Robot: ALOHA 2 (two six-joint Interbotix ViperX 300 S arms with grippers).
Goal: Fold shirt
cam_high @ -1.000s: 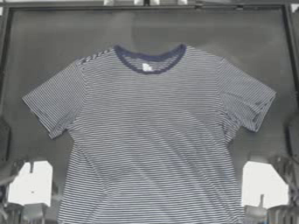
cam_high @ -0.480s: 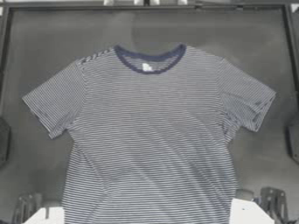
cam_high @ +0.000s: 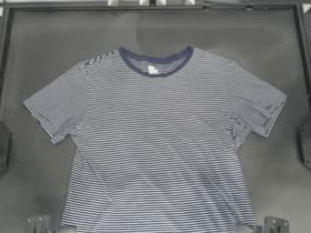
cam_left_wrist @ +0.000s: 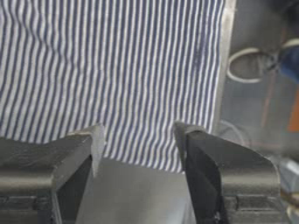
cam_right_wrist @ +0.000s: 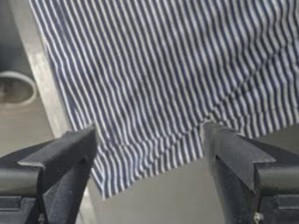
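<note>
The shirt (cam_high: 158, 145) lies flat and face up on the dark table (cam_high: 36, 54), sleeves spread, navy collar (cam_high: 156, 63) with its white label (cam_high: 153, 69) toward the far edge. My left gripper (cam_high: 40, 225) barely shows at the near edge, beside the hem's left corner. The left wrist view shows it (cam_left_wrist: 139, 131) open with its fingertips over the striped hem (cam_left_wrist: 146, 159). My right gripper (cam_high: 273, 225) sits by the hem's right corner. In the right wrist view it (cam_right_wrist: 151, 131) is open over the hem's edge (cam_right_wrist: 125, 183), holding nothing.
A metal frame (cam_high: 152, 6) borders the table. Dark pads sit at the left edge (cam_high: 3, 148) and the right edge (cam_high: 305, 143). Beyond the table rim the left wrist view shows a white-soled shoe (cam_left_wrist: 245, 65), and the right wrist view shows part of a white-soled shoe (cam_right_wrist: 15, 87).
Both arms have drawn back toward the near edge and almost left the top view. The shirt has not moved.
</note>
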